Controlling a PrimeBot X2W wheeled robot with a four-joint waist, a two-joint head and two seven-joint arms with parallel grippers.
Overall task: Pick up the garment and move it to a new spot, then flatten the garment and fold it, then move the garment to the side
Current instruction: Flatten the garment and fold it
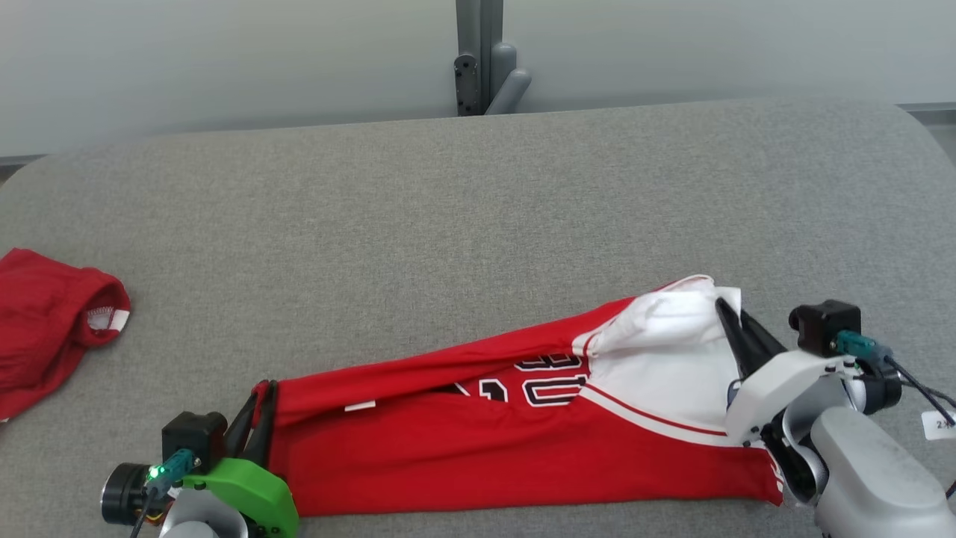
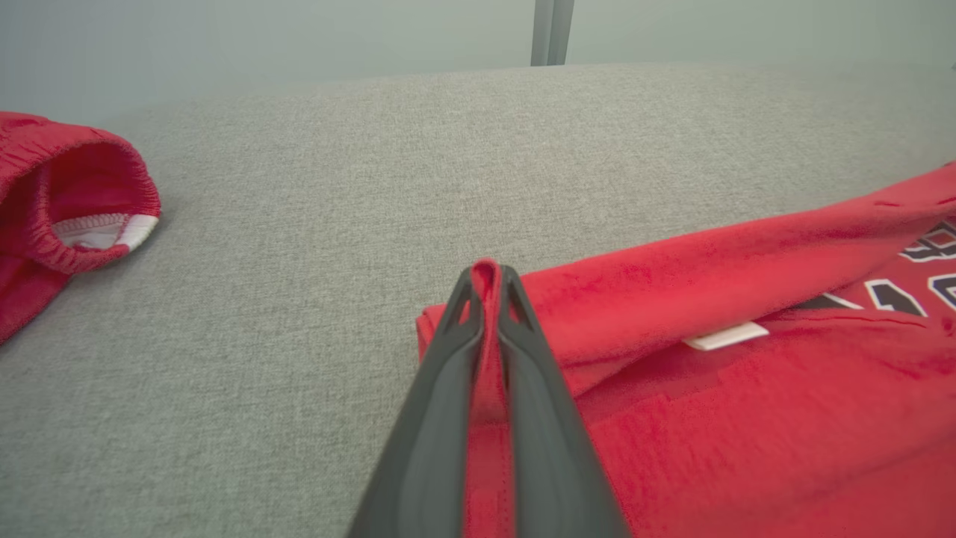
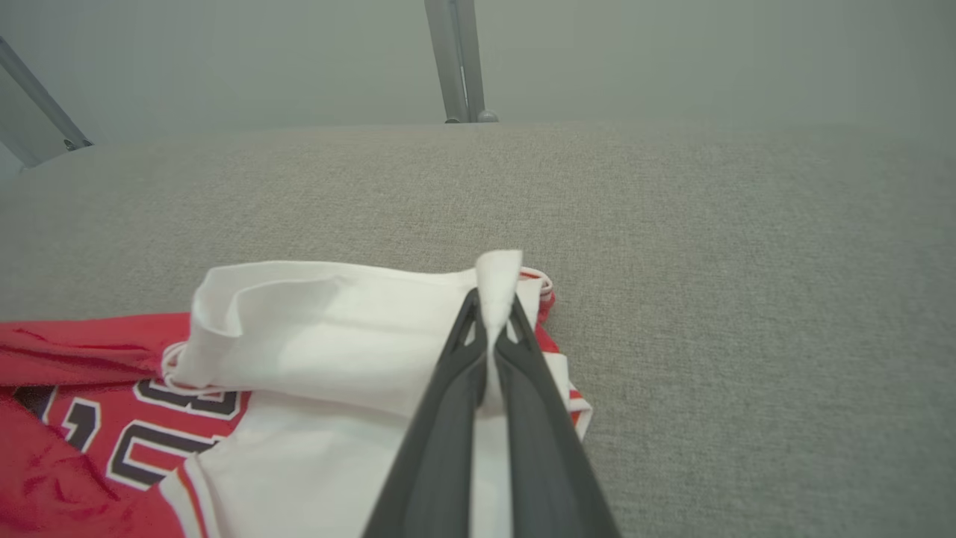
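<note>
The left gripper (image 2: 487, 273) is clenched on a pinch of red cloth at the hem end of the basketball jersey (image 1: 485, 441). The right gripper (image 3: 493, 299) is clamped on white fabric at the shoulder end. Between them the jersey stretches in a long, narrow band on the grey fabric-covered table (image 1: 523, 209). Its far edge is doubled over the black numerals.

The band lies on the near side of the table, well apart from the grey metal post (image 1: 478, 60) at the far edge. Red shorts (image 1: 45, 321) sit crumpled far to the left of that post.

Pickup and flattening look done, and a lengthwise fold seems under way. Finishing the fold and moving the jersey aside appear to remain.
</note>
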